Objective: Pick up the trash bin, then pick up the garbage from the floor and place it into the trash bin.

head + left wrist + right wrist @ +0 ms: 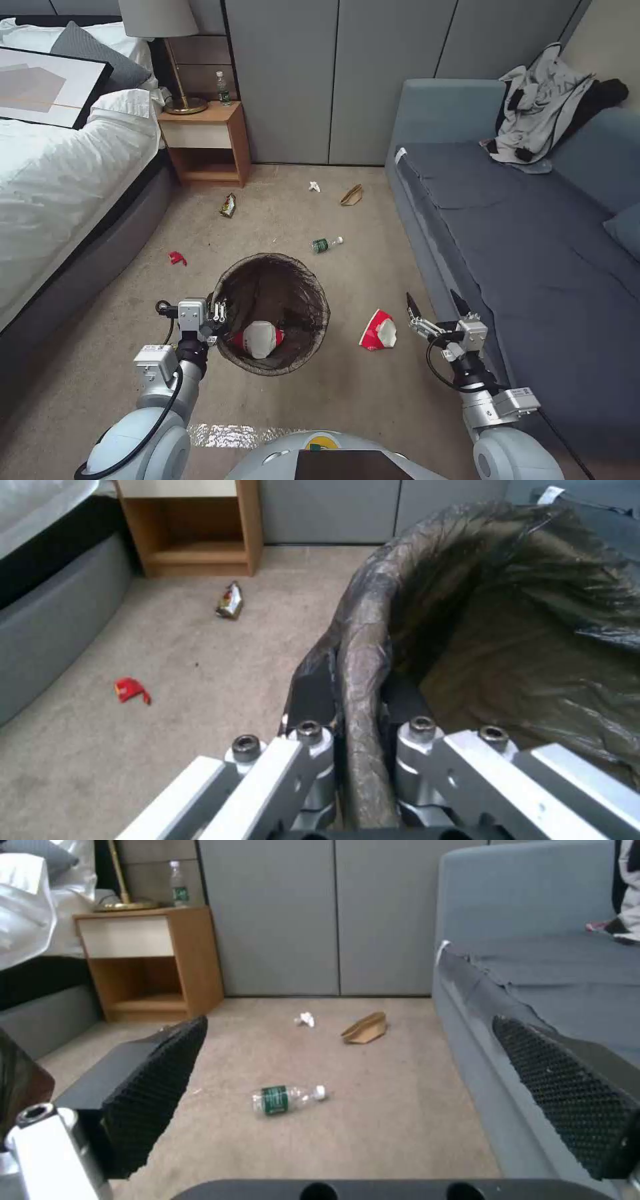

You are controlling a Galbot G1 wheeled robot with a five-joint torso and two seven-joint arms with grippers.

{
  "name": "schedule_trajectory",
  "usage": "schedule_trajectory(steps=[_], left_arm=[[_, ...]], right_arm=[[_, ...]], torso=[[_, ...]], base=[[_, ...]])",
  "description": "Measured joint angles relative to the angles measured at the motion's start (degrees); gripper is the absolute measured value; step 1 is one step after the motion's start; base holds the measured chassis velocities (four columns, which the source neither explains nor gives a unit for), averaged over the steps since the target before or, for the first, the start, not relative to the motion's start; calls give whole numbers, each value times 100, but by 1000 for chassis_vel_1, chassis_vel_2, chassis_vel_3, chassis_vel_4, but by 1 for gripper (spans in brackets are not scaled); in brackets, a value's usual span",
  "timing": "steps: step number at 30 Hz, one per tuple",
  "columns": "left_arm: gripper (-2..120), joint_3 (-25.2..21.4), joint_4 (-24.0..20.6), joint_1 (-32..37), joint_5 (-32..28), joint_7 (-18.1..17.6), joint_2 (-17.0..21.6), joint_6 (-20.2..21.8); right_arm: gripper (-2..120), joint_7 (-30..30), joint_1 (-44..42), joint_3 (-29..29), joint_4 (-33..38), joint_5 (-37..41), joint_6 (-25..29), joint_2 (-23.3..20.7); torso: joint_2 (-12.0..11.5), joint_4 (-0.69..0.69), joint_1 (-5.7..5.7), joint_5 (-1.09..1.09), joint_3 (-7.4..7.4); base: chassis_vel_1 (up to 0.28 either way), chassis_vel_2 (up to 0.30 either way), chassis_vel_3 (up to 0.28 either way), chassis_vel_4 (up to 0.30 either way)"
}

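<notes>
The trash bin (273, 313), lined with a dark brown bag, is held up over the carpet by its left rim (363, 680), on which my left gripper (215, 319) is shut. A crushed red-and-white cup (260, 339) lies inside it. Garbage is scattered on the floor: a second red-and-white cup (378, 331) just right of the bin, a green-labelled bottle (326, 245) (288, 1097), a brown paper bag (351, 195) (365, 1029), a white tissue (314, 187) (305, 1019), a snack wrapper (228, 205) (230, 601) and a red scrap (177, 258) (131, 690). My right gripper (435, 304) hangs open beside the sofa, right of the floor cup.
A bed (60, 173) runs along the left and a blue sofa (520, 240) along the right. A wooden nightstand (207, 140) with a lamp and a bottle stands at the back against grey cabinet doors (333, 80). Carpet lies open between the furniture.
</notes>
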Motion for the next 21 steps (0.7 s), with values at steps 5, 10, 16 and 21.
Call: schedule_trajectory(steps=[5, 10, 16, 21], left_arm=[[5, 5, -2, 8, 2, 0, -3, 0], [5, 9, -4, 13, 8, -1, -14, 0], [5, 9, -5, 33, 10, -5, -29, 0], [5, 8, -5, 43, 10, -6, -30, 0]], right_arm=[[100, 0, -3, -9, -1, -2, 5, -5], [100, 13, -3, -32, 2, -15, 2, -26], [100, 38, 17, -79, -42, -20, -3, -103], [100, 244, 48, -233, -50, -94, -271, -236]], torso=[[0, 0, 0, 0, 0], [0, 1, 0, 0, 1], [0, 1, 0, 1, 0], [0, 0, 0, 0, 0]], base=[[-105, 115, 107, -104], [-116, 107, 115, -105], [-42, 40, 37, -47], [0, 0, 0, 0]])
